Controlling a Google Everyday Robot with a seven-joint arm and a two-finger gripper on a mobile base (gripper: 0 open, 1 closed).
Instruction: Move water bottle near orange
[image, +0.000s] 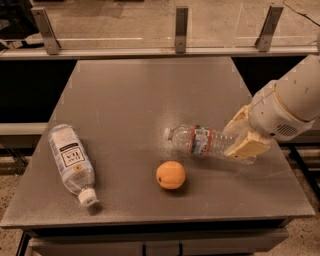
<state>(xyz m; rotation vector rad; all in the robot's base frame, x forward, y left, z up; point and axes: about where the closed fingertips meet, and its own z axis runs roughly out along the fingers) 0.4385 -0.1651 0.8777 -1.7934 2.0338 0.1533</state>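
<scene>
On a gray rectangular counter (150, 90), seen from above and in front, lie two bottles and a piece of fruit. A thick white robot arm (295, 102) reaches in from the right edge. Near the counter's left front corner, a fat clear bottle with a large white label (70, 160) lies on its side, its white cap pointing toward the front edge. Right of center, the water bottle (205, 141), slim and clear with a red-and-blue label band, lies nearly horizontal, its small white cap pointing left. Whether it rests on the counter or hangs just above it cannot be told. The end effector (240, 136), with tan fingers, is opening around the base end of the water bottle, one finger behind it and one in front. The orange (170, 175) sits on the counter just in front of the water bottle's neck, near it but not touching, and well apart from the labelled bottle.
</scene>
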